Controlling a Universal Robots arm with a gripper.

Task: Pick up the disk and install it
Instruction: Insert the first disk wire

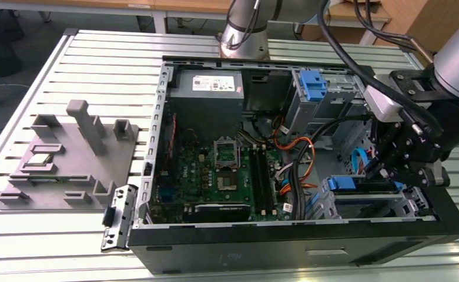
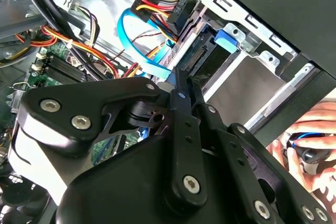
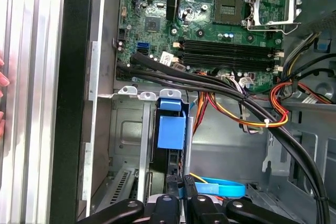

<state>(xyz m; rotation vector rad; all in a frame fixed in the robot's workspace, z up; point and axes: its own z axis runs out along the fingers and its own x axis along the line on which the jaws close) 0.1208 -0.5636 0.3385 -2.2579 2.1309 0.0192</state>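
The disk (image 1: 345, 184) stands on edge in the metal drive bay (image 1: 374, 207) at the case's front corner, on the exterior view's right, its blue rail uppermost. My black gripper (image 1: 384, 172) hangs right over it. In the first wrist view the disk's blue rail (image 3: 172, 129) sits between the bay's walls (image 3: 126, 129), and my gripper (image 3: 181, 204) has its fingers close on either side of the disk's dark edge. In the second wrist view the gripper (image 2: 176, 85) meets the disk (image 2: 206, 59) beside its connector; the jaws look shut on it.
The open computer case lies on a slatted metal table. Inside are the motherboard (image 1: 221, 170), a grey power-supply box (image 1: 207, 85), thick black and orange cables (image 1: 300, 153) and a blue flat cable (image 3: 220, 187) near the bay. A grey fixture (image 1: 72, 153) sits left. A person's hand (image 2: 307, 145) is nearby.
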